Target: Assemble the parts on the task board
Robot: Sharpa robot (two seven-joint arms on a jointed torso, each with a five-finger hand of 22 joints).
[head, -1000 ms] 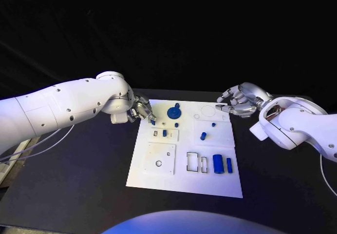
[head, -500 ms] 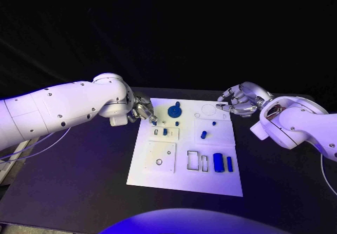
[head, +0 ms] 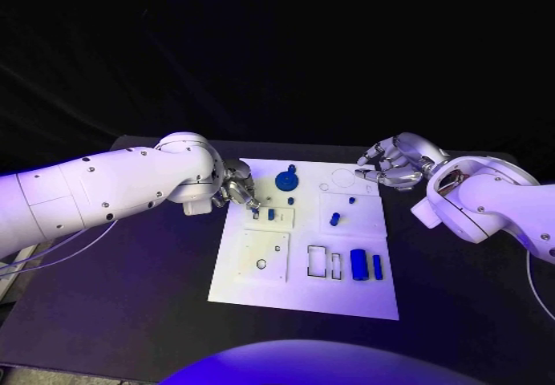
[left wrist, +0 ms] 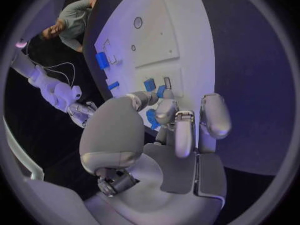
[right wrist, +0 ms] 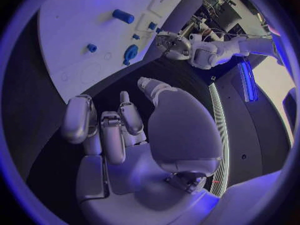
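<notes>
Both arms are clad in smooth, glossy white shells, rounded and bulbous at the joints, dotted with small dark screw holes. The left arm [head: 110, 186] has thin pale cables looping beneath it. The right arm [head: 492, 204] shows a dark circular opening near its wrist. Each ends in a silver metallic hand, the left hand [head: 240, 189] and right hand [head: 393, 163], with segmented fingers [left wrist: 214, 114] bearing smooth padded grey tips and dark jointed linkages

No text, label, brand, number or sign can be read anywhere on the task board [head: 303, 298], its parts or the arms.
</notes>
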